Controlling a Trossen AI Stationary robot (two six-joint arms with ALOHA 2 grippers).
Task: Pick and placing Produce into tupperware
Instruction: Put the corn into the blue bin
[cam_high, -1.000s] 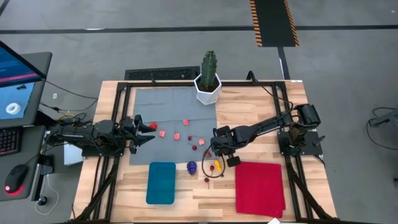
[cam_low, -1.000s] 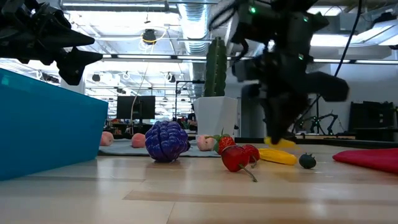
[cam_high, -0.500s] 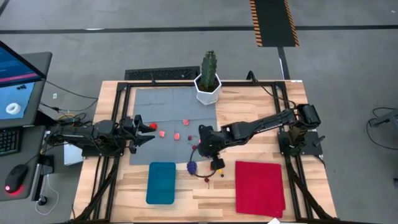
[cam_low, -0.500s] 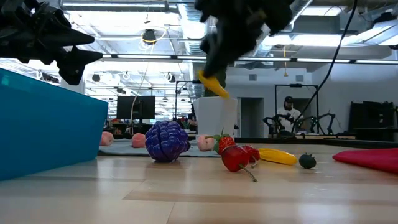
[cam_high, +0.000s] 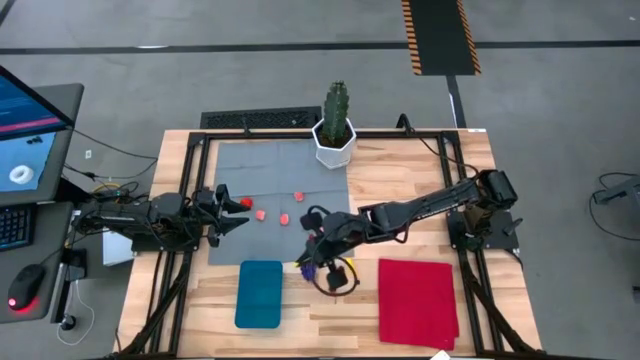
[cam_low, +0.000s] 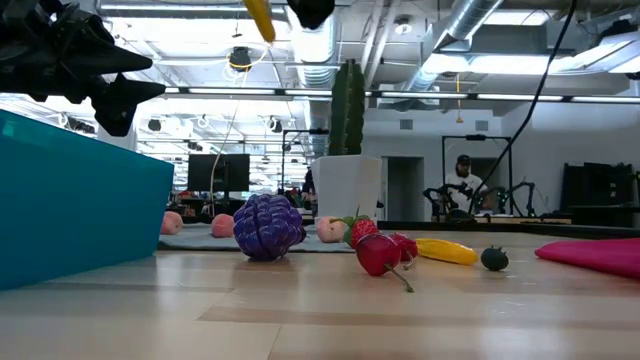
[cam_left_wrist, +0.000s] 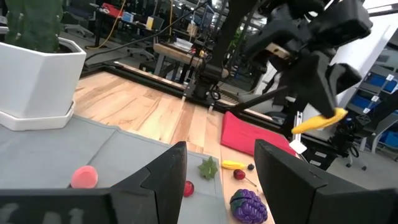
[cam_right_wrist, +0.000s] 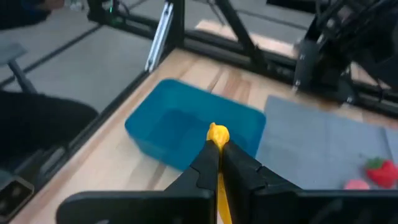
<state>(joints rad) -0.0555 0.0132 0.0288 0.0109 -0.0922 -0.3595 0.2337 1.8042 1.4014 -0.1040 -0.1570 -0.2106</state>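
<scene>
My right gripper (cam_high: 312, 254) hangs above the purple grape bunch (cam_low: 267, 227), just right of the teal tupperware (cam_high: 259, 293), and is shut on a small yellow produce piece (cam_right_wrist: 217, 133). The tupperware also fills the middle of the right wrist view (cam_right_wrist: 186, 124). On the wood lie red cherries with stems (cam_low: 381, 251), another yellow piece (cam_low: 446, 250) and a dark berry (cam_low: 494, 259). Pink and red pieces (cam_high: 272, 214) rest on the grey mat. My left gripper (cam_high: 240, 214) waits open over the mat's left edge. My right gripper pinches the yellow piece between its two fingers (cam_right_wrist: 208, 163). One end of it (cam_right_wrist: 217, 132) sticks out past the fingertips. The piece is lifted clear, high above the table, and shows as a yellow sliver under the gripper in the left wrist view (cam_left_wrist: 319, 120).
A cactus in a white pot (cam_high: 335, 128) stands at the mat's far right corner. A flat red cloth (cam_high: 417, 301) lies at the near right. The grey mat (cam_high: 230, 245) covers the table's far-left middle. A keyboard (cam_high: 262, 118) sits beyond the far edge.
My right gripper has risen from the wood beside the red cloth with the yellow piece in its fingers. It has travelled toward the table's left, from near the cloth to above the grape bunch. In the low view it has climbed to the picture's top.
</scene>
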